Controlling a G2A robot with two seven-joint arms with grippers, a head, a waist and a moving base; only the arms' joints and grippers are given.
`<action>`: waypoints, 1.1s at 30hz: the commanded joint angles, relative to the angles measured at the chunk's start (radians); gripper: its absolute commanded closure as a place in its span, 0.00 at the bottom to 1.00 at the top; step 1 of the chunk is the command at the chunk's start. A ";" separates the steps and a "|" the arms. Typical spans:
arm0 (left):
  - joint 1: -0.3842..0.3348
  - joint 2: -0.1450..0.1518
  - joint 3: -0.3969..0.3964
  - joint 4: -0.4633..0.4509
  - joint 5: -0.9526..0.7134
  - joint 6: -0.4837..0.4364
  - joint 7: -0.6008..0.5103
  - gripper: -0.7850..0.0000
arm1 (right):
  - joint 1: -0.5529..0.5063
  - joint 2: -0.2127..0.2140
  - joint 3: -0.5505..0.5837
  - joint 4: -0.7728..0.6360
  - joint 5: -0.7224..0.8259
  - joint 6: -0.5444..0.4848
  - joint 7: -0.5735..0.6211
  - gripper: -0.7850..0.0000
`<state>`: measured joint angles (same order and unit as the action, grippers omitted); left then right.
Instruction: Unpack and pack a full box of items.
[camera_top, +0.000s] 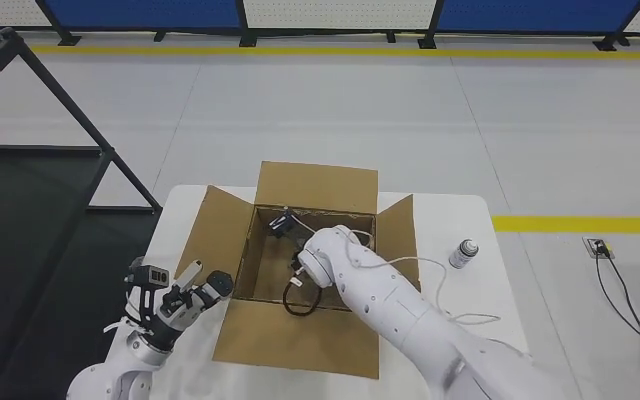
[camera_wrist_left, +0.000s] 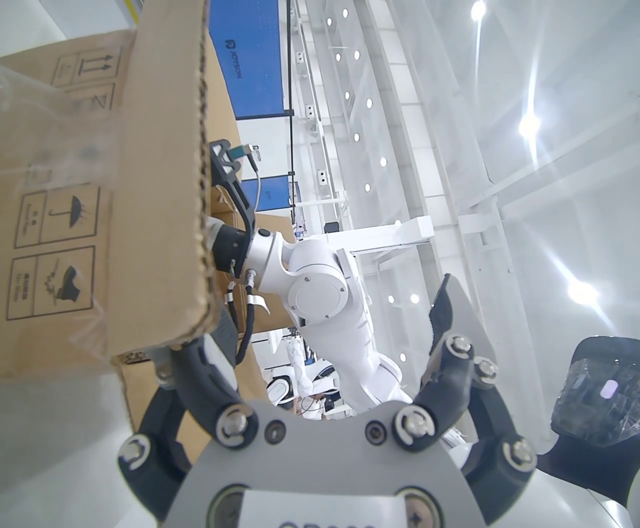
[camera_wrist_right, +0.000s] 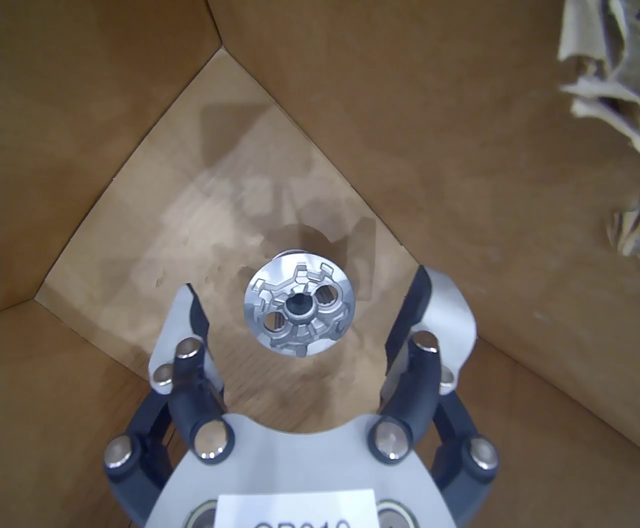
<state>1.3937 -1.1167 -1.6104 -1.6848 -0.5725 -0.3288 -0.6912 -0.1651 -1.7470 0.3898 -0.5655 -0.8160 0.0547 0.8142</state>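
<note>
Jaws on the left arm (camera_top: 150, 320), at the lower left of the top view, stand wide open and hold nothing. In the left wrist view the left flap (camera_wrist_left: 165, 175) of the box (camera_top: 318, 185) covers one finger, while the other finger (camera_wrist_left: 447, 310) is well clear of it. I cannot tell whether that hidden finger touches the cardboard.

The box sits in the middle of the white tabletop (camera_top: 450, 220) with all four flaps folded outward. The right arm (camera_top: 380, 295) reaches down into it. In the right wrist view its jaws are spread wide and empty, and a round metal part (camera_wrist_right: 299, 310) stands on the box floor between the two fingers, touching neither. Crumpled paper (camera_wrist_right: 600, 65) lies against a wall at the upper right of that frame. A small can (camera_top: 462, 253) stands upright on the tabletop at the right, well apart from the box.

My reading is that the metal part is about to be lifted out. Its rim looks smooth and hard, so a pinch that lands off centre could let it slip or tip over. The part sits well away from the corners, but a spread finger might scrape a wall on the way down. If the left jaws nudge the flap, the whole box could shift and pull the part out of line. The right arm's cable could also catch on the box edge.
</note>
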 joint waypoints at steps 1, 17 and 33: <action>-0.003 -0.001 0.008 0.008 0.003 -0.007 0.003 0.00 | -0.001 0.001 0.008 0.003 -0.004 -0.011 -0.005 0.00; -0.006 -0.002 0.000 0.037 -0.010 -0.030 -0.018 0.00 | -0.096 0.133 0.196 -0.384 -0.080 -0.112 0.072 0.00; -0.036 -0.001 0.009 0.016 -0.001 0.018 -0.024 0.00 | -0.622 0.343 0.799 -1.249 -0.303 -0.086 0.029 0.00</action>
<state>1.3592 -1.1172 -1.6041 -1.6691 -0.5748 -0.3105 -0.7182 -0.7531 -1.4091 1.1387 -1.7719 -1.1191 -0.0326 0.8626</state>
